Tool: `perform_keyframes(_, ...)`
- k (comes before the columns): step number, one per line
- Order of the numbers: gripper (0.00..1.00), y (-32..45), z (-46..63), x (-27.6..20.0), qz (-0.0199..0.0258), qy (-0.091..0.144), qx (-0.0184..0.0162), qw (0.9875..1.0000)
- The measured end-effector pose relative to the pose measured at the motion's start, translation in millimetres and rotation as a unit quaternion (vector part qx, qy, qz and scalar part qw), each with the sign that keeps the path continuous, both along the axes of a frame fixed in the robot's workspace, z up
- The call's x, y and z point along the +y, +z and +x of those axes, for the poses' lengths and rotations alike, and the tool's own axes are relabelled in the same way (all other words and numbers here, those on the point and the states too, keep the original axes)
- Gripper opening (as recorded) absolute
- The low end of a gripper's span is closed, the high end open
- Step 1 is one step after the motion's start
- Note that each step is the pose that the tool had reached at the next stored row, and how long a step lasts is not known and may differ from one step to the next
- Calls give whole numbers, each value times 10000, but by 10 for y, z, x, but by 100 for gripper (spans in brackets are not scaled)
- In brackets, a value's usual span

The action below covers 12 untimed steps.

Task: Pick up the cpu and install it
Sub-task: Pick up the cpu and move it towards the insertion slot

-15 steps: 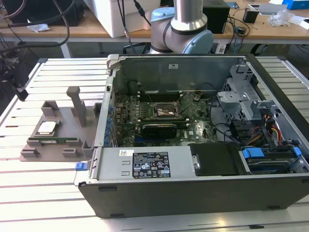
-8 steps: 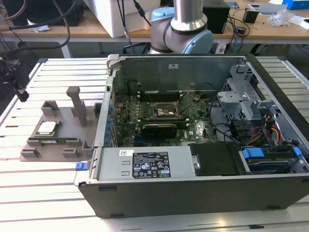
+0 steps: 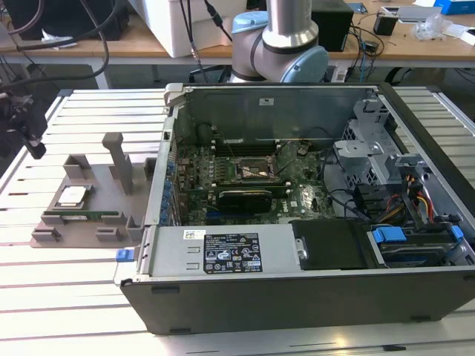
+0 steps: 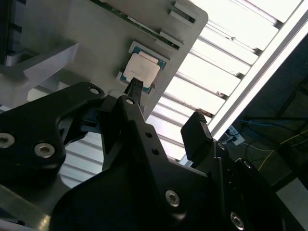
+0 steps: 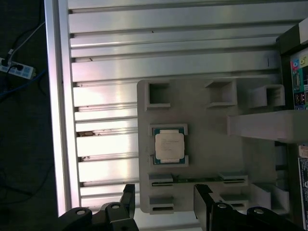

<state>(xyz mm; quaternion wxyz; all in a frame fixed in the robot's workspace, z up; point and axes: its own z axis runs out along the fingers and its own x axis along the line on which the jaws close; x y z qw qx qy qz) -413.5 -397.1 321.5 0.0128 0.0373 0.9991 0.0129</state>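
At the wrist, I see one gripper (image 5: 164, 197): two fingers (image 4: 196, 129) spread wide, nothing held. It hovers, pointed down, over the edge of one grey tray (image 5: 202, 120). One cpu (image 5: 168, 146) lies flat in its tray pocket, clear of both fingers. Beyond, at the exterior view's right, one open PC case (image 3: 297, 297). Arm base (image 3: 286, 44) stands behind it.

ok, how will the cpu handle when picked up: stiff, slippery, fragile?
Probably rigid: the cpu is a flat, metal-topped square. Its shiny lid looks smooth, so it may slip in the open tool. It sits thin in a pocket of the grey tray, so likely only its edges offer grip.
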Motion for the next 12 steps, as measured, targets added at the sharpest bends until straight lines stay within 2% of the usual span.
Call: perform_keyframes(12,60,-69,0,0,0,0,0,10000)
